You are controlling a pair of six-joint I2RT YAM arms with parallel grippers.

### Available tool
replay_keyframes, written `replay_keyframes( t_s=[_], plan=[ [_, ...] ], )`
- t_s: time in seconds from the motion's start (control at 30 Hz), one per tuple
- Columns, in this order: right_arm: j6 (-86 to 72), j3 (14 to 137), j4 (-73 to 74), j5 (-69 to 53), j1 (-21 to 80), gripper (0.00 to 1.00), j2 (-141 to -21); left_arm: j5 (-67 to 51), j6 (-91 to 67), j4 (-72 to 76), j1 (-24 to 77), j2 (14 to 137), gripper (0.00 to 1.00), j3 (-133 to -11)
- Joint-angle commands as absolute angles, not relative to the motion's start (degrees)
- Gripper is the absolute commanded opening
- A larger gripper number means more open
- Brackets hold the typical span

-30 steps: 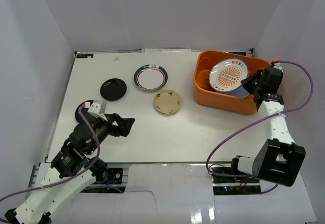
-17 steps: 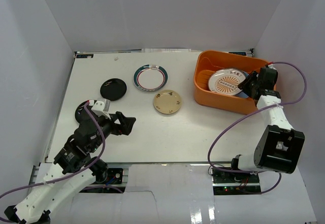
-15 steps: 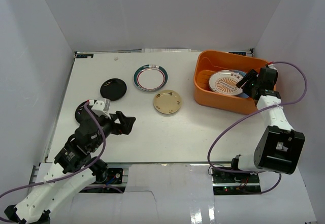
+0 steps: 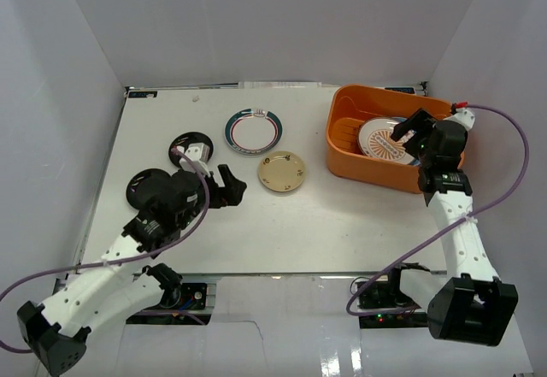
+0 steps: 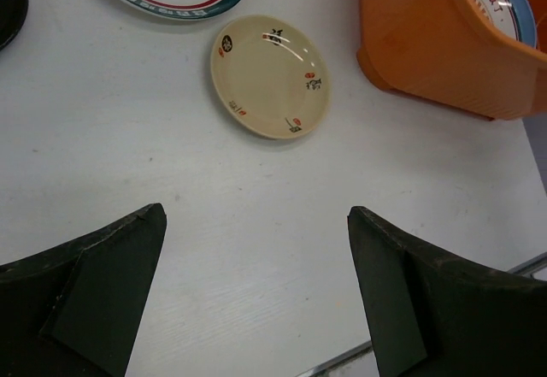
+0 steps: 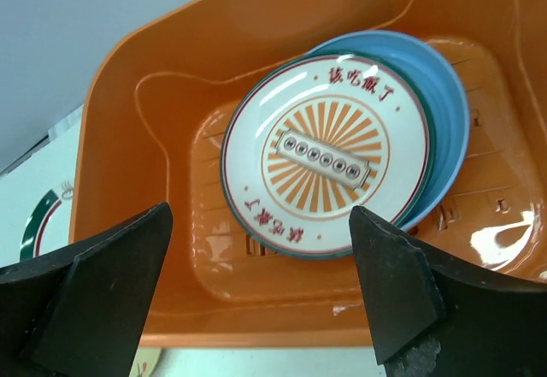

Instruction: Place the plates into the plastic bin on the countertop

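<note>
The orange plastic bin (image 4: pixel 373 165) stands at the right of the white countertop (image 4: pixel 299 223). Inside it the orange-patterned white plate (image 6: pixel 325 155) lies on a light blue plate (image 6: pixel 446 108). My right gripper (image 6: pixel 258 215) hangs open over the bin's near wall, holding nothing. A cream plate (image 5: pixel 270 76), a white plate with a green-red rim (image 4: pixel 253 130) and two small black plates (image 4: pixel 186 156) lie on the countertop. My left gripper (image 4: pixel 235 185) is open and empty, just left of the cream plate (image 4: pixel 282 173).
White walls enclose the countertop on three sides. The left arm's body and cable cover part of the black plates. The bin (image 5: pixel 427 44) sits close to the right wall, with the right arm's cable looping beside it.
My right gripper has opened and let go of the orange-patterned plate, which dropped flat onto the blue plate. The left arm has swung forward towards the cream plate.
</note>
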State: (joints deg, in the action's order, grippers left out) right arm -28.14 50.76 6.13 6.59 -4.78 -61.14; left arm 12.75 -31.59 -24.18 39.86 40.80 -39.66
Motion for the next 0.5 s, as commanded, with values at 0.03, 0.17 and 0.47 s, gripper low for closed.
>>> replay_keyframes(
  t_s=[0.03, 0.17, 0.47],
  plan=[
    [-30.6, 45.2, 1.2, 7.4, -1.3, 0.90, -55.3, 11.8, -37.7, -13.8, 39.8, 48.3, 0.98, -42.3],
    [-30.3, 42.8, 0.1, 4.4, 2.9, 0.95, -50.4, 12.3, -40.1, -9.0, 38.2, 56.9, 0.98, -43.6],
    [-26.6, 42.0, -0.4, -5.0, 15.1, 0.73, -43.4, 6.2, -47.4, -0.5, 24.7, 69.7, 0.98, -43.5]
  ],
)
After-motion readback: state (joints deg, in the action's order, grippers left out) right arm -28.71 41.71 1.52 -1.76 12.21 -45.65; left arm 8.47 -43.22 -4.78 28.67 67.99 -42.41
